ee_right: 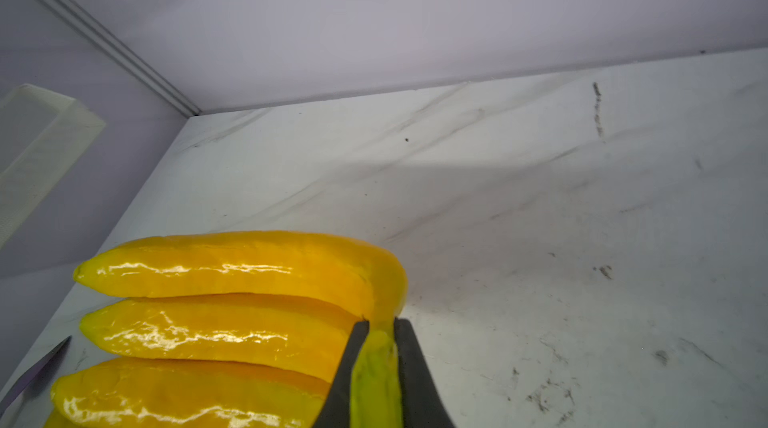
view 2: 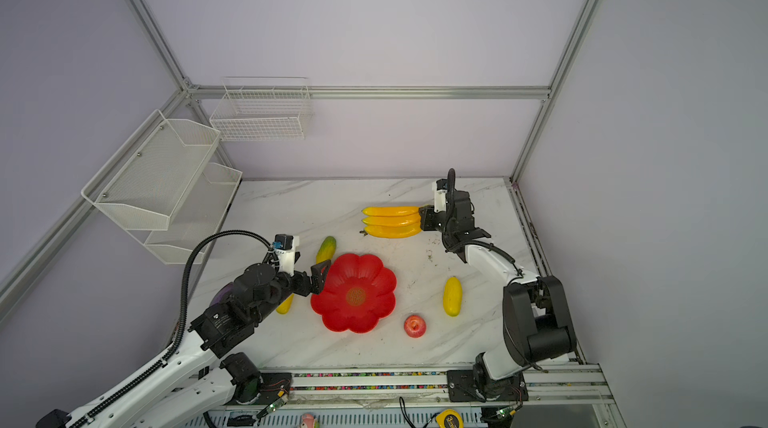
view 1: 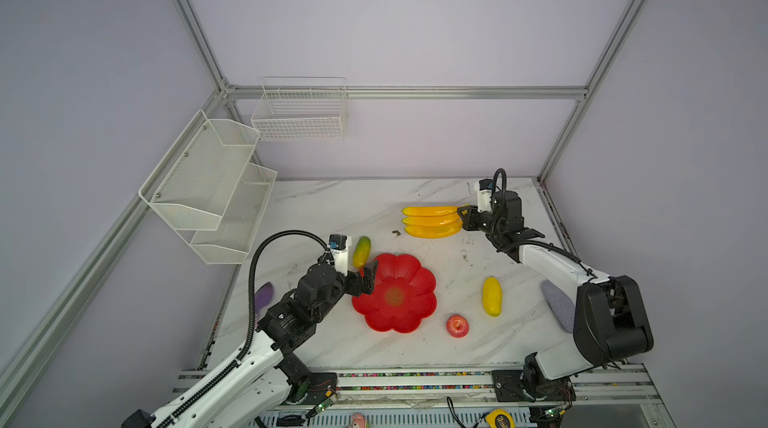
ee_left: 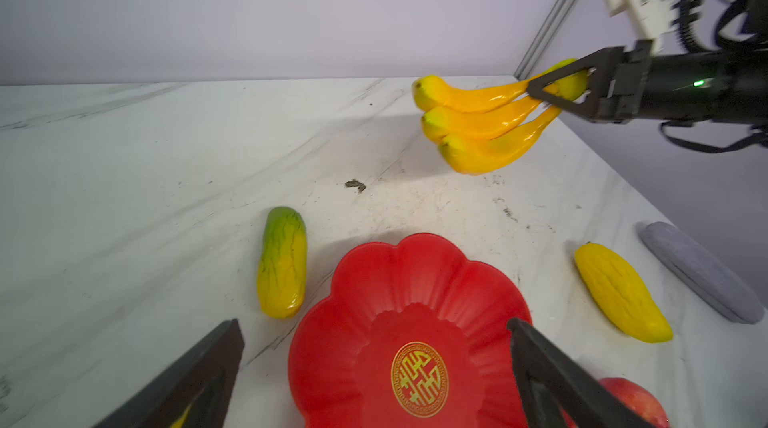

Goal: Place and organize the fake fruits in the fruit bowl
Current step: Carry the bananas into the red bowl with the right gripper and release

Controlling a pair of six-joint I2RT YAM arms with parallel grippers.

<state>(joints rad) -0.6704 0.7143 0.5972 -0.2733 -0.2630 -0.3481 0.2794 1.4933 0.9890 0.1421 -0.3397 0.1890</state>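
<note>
The right gripper is clamped on the stem of the bananas, far back on the right of the table. Their length runs leftward, straight away from the jaws. The bowl lies empty, well apart, nearer the front and to their left. The left gripper hangs wide open over the bowl's left rim, so it is closer to the bowl, but the right one has the fruit.

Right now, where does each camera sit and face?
Both top views: high at the front, looking down on the table and fruit bowl; left arm and right arm show.
Left wrist: on the left arm, facing across the bowl; open left gripper shows.
Right wrist: on the right arm, facing the back wall; right gripper shut on banana bunch.
Shared: left wrist sees that grip too.
</note>
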